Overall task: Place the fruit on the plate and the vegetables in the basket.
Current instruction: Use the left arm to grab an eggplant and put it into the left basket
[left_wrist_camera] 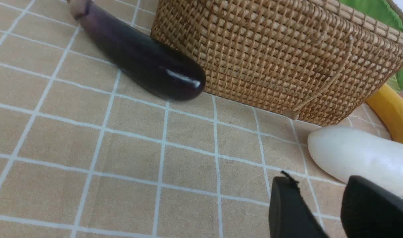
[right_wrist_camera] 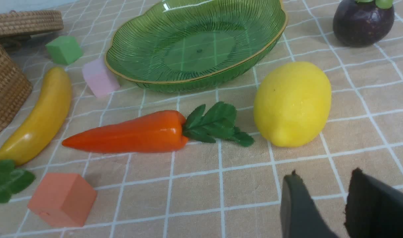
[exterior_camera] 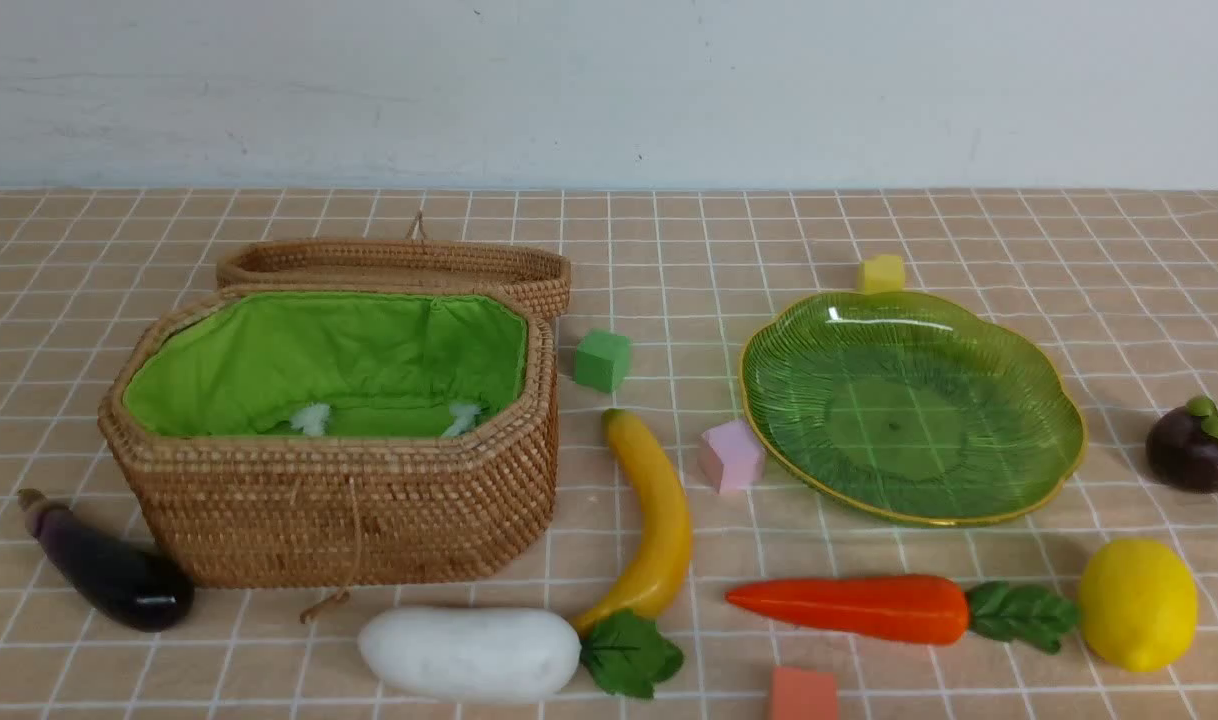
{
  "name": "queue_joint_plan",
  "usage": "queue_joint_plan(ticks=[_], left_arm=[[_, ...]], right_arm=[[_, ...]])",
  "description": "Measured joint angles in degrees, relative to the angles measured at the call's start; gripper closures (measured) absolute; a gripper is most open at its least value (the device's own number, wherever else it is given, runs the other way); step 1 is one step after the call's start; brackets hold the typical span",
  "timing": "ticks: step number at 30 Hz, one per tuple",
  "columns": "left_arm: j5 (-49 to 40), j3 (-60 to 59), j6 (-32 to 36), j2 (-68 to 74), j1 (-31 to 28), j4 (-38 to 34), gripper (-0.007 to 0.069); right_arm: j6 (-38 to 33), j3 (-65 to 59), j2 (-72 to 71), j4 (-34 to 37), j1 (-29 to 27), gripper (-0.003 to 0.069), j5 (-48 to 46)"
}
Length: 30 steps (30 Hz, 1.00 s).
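Left gripper [left_wrist_camera: 320,185], right gripper [right_wrist_camera: 324,175]: jaws narrowly parted, empty. Hazard: lifting white radish [exterior_camera: 469,652] may drag banana [exterior_camera: 649,520], at its two o'clock, touching radish leaves [exterior_camera: 629,652].

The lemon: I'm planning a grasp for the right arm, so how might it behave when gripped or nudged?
The lemon looks plump and rounded, so a nudge would probably roll it on the checked cloth. Its skin looks smooth, so a grip may slip off the curve unless taken across its middle. It looks solid, not floppy.
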<state>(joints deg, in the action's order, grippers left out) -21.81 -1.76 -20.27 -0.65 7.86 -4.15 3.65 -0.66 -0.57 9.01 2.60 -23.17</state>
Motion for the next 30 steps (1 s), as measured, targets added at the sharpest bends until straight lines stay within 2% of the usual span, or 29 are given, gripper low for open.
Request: queue_joint_plan(ticks=[11,14,17,23,27,30], left_arm=[[0.2,0.0,0.0,0.0,0.0,0.1,0.0386],[2.6,0.0,-0.1,0.0,0.0,0.2,0.0386],[5.7,0.0,-1.4,0.0,0.0,-2.5,0.0386],[16.9,0.0,-7.3,0.0,0.0,-15.6,0.0386],[19.2,0.0,-8.1,0.0,0.0,-20.0,0.0386],[19.6,0.0,-8.2,0.0,0.0,-20.6,0.0394]], right_arm=[[0.0,0.0,0.0,0.0,0.0,0.0416,0.0],[0.0,0.0,0.0,0.0,0.0,0.0416,0.0],[0.0,0.0,0.0,0.0,0.0,0.0416,0.0],[0.0,0.0,0.0,0.0,0.0,0.0416,0.0],[0.0,0.0,0.0,0.0,0.0,0.0416,0.2],[0.0,-0.1,0.0,-0.2,0.0,0.0416,1.0]])
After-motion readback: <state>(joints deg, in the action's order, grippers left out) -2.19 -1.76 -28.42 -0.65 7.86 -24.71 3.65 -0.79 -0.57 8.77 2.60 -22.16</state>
